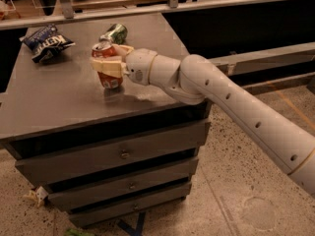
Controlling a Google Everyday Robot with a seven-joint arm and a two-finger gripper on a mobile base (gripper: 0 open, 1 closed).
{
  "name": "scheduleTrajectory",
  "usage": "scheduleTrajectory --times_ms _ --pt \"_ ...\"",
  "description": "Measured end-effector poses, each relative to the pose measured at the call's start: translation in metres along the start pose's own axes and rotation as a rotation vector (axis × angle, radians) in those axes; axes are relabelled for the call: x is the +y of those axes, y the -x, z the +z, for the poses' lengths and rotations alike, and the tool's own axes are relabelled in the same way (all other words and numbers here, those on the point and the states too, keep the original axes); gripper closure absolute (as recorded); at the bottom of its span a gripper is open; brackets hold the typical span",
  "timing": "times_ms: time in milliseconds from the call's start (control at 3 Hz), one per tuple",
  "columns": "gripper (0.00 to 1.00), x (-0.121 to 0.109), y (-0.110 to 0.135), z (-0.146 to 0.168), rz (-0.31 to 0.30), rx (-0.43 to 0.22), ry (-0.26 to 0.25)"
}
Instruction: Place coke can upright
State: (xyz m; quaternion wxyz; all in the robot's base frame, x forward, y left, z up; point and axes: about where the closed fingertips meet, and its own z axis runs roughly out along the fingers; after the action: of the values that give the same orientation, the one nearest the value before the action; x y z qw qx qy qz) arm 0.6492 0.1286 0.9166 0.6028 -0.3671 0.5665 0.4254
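Note:
The coke can (109, 78), red-orange with a silver top, stands nearly upright over the grey cabinet top (59, 102), its base at or just above the surface. My gripper (106, 61) reaches in from the right and is shut on the can, its cream fingers (109, 68) wrapped around the can's upper half. The can's middle is hidden behind the fingers.
A green and silver can (114, 32) lies on its side just behind the gripper. A dark blue chip bag (45, 41) lies at the back left of the cabinet top. The cabinet has drawers (120, 154) below. A railing runs behind. Scraps lie on the floor at lower left.

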Motion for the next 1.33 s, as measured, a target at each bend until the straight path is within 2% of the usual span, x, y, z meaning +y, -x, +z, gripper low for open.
scheduleTrajectory --times_ms 667,1000,1333 --pt "1.0 0.0012 -0.0048 -0.0009 0.013 -0.008 -0.015" --pt "0.83 0.0017 -0.0065 -0.0012 0.022 -0.01 -0.017" --pt "0.59 0.0028 -0.0085 -0.0025 0.031 -0.009 -0.022"
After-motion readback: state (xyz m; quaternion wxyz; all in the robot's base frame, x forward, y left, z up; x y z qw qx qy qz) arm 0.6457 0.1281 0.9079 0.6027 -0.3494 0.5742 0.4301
